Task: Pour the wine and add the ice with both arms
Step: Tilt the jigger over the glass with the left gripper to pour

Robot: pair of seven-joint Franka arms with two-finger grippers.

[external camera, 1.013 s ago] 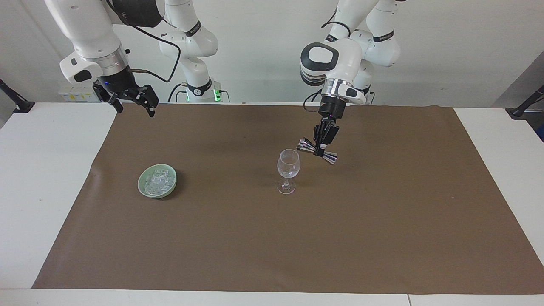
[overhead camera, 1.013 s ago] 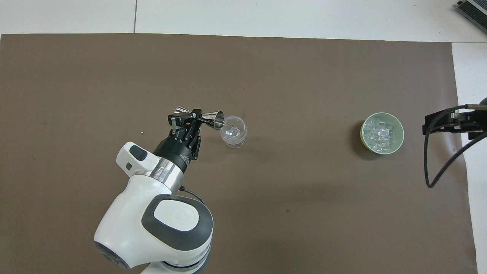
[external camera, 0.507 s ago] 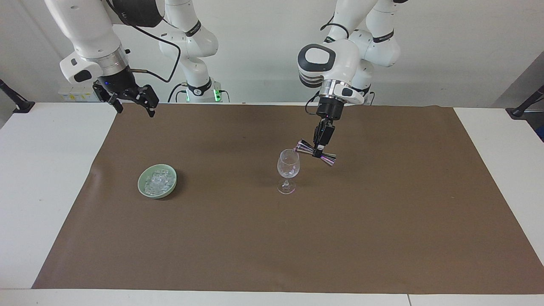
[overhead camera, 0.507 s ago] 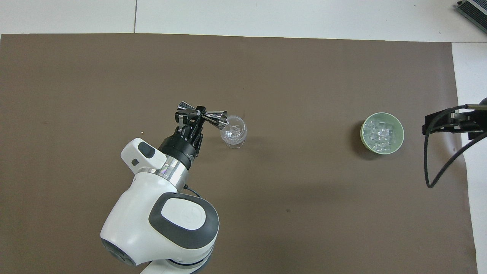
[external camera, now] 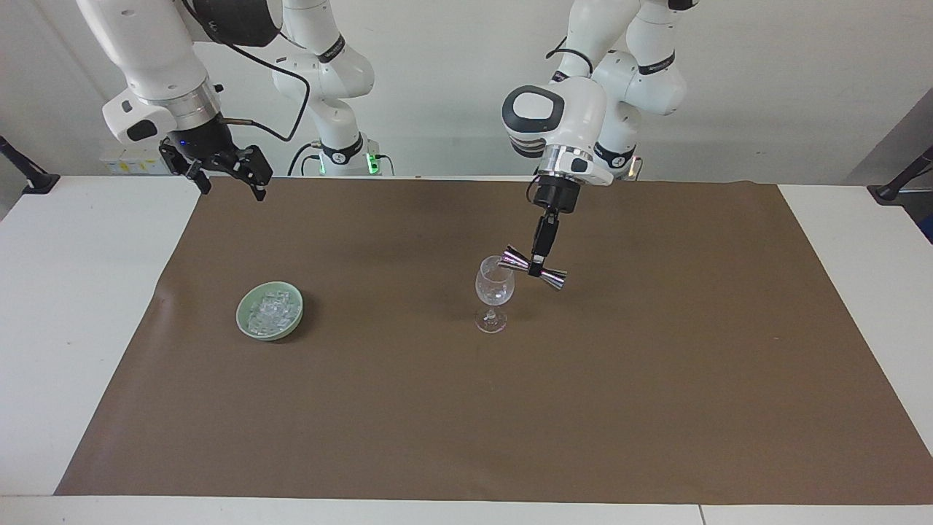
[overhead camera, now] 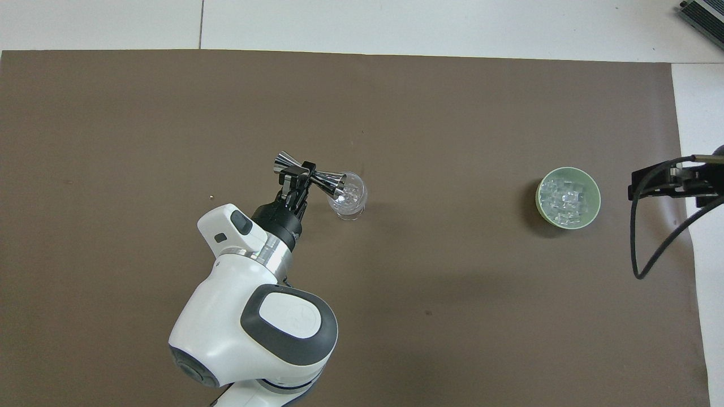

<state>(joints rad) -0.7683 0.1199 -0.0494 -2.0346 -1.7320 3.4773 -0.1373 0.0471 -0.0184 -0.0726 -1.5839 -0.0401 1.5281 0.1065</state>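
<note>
A clear stemmed glass (external camera: 495,292) (overhead camera: 349,195) stands on the brown mat near the table's middle. My left gripper (external camera: 540,261) (overhead camera: 298,175) is shut on the waist of a silver double-cone jigger (external camera: 533,267) (overhead camera: 314,175). The jigger lies nearly on its side, one mouth over the glass's rim. The ice (external camera: 271,311) (overhead camera: 567,198) is heaped in a pale green bowl (external camera: 248,329) (overhead camera: 595,210) toward the right arm's end. My right gripper (external camera: 227,173) (overhead camera: 670,182) hangs open in the air over the mat's edge and holds nothing. No wine is visible.
The brown mat (external camera: 466,408) covers most of the white table (external camera: 65,292). Black clamp arms (external camera: 900,179) stand at the table's corners nearest the robots.
The left arm has carried the jigger toward the glass until its mouth came over the rim, and its wrist has turned. The right arm has not moved.
</note>
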